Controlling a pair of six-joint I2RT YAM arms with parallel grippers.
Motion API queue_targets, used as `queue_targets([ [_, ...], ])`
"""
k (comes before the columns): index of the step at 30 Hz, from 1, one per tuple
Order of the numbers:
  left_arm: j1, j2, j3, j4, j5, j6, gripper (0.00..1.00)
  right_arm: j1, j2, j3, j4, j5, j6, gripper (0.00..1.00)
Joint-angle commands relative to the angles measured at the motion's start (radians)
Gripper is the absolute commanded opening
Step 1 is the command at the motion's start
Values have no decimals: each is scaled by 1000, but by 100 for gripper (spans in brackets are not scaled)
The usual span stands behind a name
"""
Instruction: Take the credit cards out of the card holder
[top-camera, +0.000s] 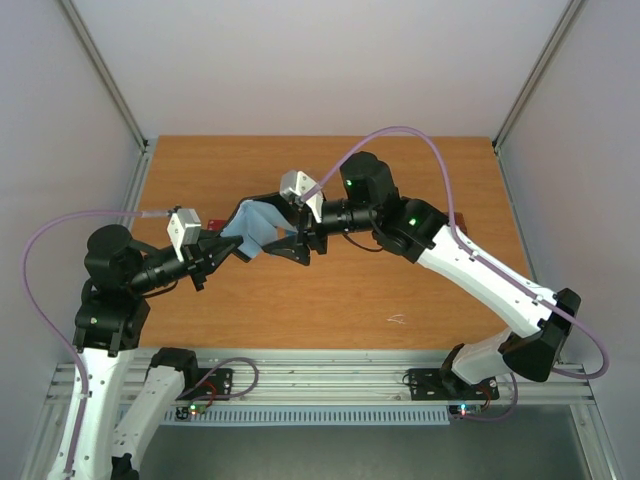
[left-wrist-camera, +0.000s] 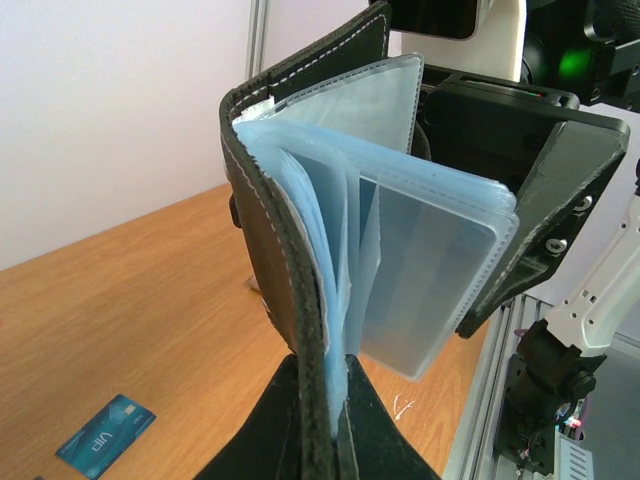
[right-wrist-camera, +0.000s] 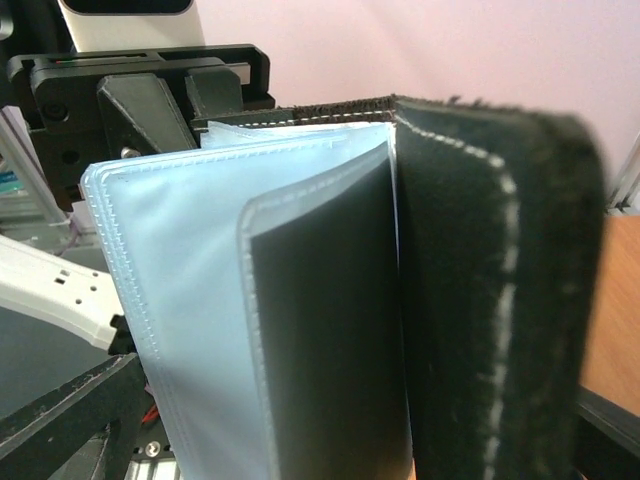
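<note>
The left claw (left-wrist-camera: 318, 405) is clamped tight on one end of the card holder (left-wrist-camera: 270, 230) and holds it in the air above the bench (left-wrist-camera: 120, 320), near its middle. The right claw (top-camera: 284, 238) stands wide and grips nothing. In the left wrist view its jaws sit on either side of the clear sleeves (left-wrist-camera: 430, 260).

The holder is spread open like a book. Its long axis runs straight out from the left claw's tips, which in the overhead view means from near-left toward far-right. The black cover faces left and the sleeves fan out to the right, toward the right claw. One sleeve shows what looks like a black card (right-wrist-camera: 330, 340) inside. A blue card (left-wrist-camera: 105, 436) already lies flat on the bench, beneath the holder and the right claw.

The likeliest fault, I judge, is the right claw closing on a bundle of sleeves rather than on a card's edge. A pull would then drag the whole holder. Because only one end is pinched, that could twist or slip it out of the left claw. A card that does come free could also drop from the open jaws and slide toward the bench's near edge.
</note>
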Motion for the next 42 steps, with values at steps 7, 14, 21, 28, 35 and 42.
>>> queue_targets([
  [7,-5,2,-4,56,16,1,0,8,24,42,-39,92,-20,86],
  [14,-5,1,-7,56,18,2,0,6,20,50,-36,173,-4,77],
  [21,-5,-1,-11,55,24,2,0,6,43,82,-64,198,17,60],
  [28,-6,-7,-19,44,38,21,0,-7,49,97,-76,118,27,36],
  [35,-5,-11,-24,45,28,19,0,-30,42,106,-102,8,33,11],
  [42,-5,-9,-49,95,3,-48,1,-52,47,122,-109,-71,82,1],
])
